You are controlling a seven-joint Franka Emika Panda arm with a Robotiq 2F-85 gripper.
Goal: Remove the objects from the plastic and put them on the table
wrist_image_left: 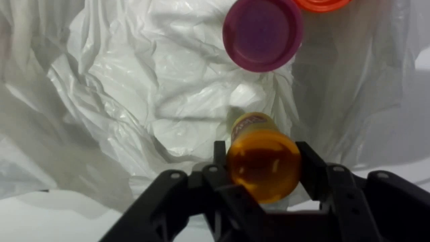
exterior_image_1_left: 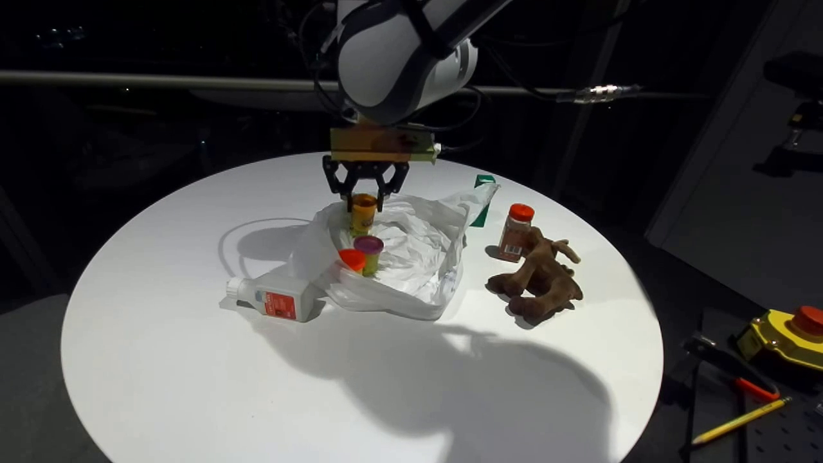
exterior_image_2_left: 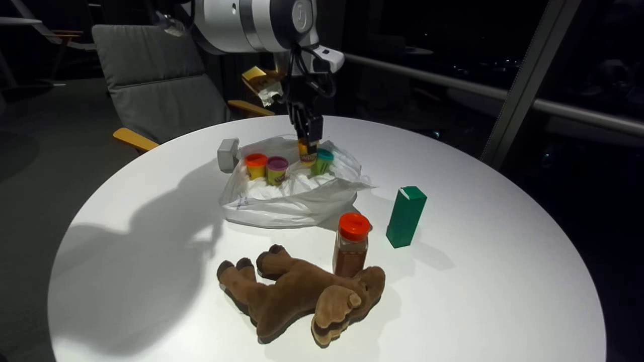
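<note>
Wrist view: hand part-closed, jaws gripping the orange cup; purple cup ahead, apart. In an exterior view: bag spread open below the hand; table runs wide on the camera side, its rim behind the hand. In an exterior view: green cup just beside the held one; whether that touches the bag, hard to tell.

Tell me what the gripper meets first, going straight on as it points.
The gripper points down, holding the orange cup; beyond that cup, the bag is probably first in line. Depth is unclear, though: the green cup looks close in an exterior view and might be hit instead.
</note>
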